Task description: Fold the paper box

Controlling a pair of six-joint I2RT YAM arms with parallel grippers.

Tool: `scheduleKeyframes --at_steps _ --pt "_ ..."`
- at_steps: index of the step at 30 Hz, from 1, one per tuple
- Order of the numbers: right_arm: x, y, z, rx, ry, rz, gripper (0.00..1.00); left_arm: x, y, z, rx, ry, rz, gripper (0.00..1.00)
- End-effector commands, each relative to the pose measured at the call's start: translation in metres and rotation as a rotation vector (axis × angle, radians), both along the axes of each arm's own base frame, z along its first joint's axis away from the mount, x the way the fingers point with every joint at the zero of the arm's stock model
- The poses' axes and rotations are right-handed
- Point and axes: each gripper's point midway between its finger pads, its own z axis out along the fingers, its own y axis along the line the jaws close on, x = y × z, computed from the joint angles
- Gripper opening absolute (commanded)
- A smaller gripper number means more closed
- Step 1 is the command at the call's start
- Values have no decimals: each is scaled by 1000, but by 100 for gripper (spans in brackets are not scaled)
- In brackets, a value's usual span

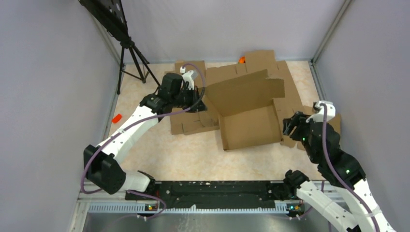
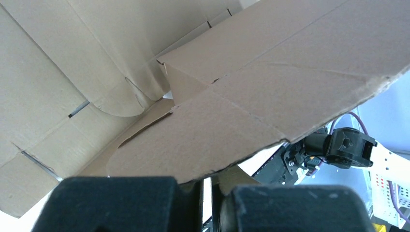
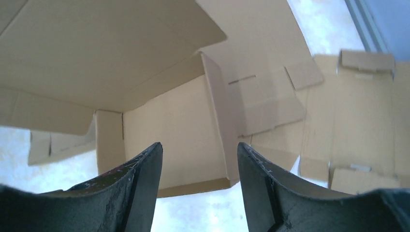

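Paper box half-raised at table centre, left tool closed beside it, right tool open beside it.

In the top view, a small red piece (image 1: 116,118) lies on the table (image 1: 169,154) at about nine o'clock from the box. The left gripper (image 1: 196,93) sits at ten o'clock of the paper box (image 1: 249,126), its jaws closed together, empty, beside the edge of the box's lifted lid panel; the left wrist view shows that edge running across in front of the black fingers (image 2: 106,205). The box rests in the middle of the table with its base flat, its side walls upright and its lid tilted up toward twelve o'clock. Flat cardboard blanks (image 1: 261,60) lie under and behind it. The right gripper (image 1: 288,126) is at three o'clock, just beside the box's right wall, jaws apart and holding nothing.
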Motion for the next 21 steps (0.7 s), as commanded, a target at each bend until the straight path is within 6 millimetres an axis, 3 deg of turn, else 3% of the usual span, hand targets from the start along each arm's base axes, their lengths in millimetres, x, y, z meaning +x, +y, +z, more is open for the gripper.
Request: scheduleKeyframes --at_steps 1,2,5,7,8,12,17,21 --pt "21 27 42 -168 -146 207 58 6 -8 25 -44 -78 -42 4" --pt "27 31 43 -188 -146 218 59 7 -8 25 -43 -79 -42 4" --pt "53 38 39 -211 -136 180 82 7 -6 23 -36 -82 -40 4" --pt "64 49 45 -151 -190 206 88 7 -5 22 -30 -84 -37 4" --pt "67 56 51 -99 -221 241 89 6 -5 22 -27 -83 -37 4" --pt "86 52 62 33 -276 289 90 4 -3 21 -14 -89 -45 4" --pt "94 32 64 -97 -323 276 88 2 -1 20 -1 -92 -58 4" --pt "104 37 51 -149 -297 321 88 3 -1 18 4 -94 -63 4"
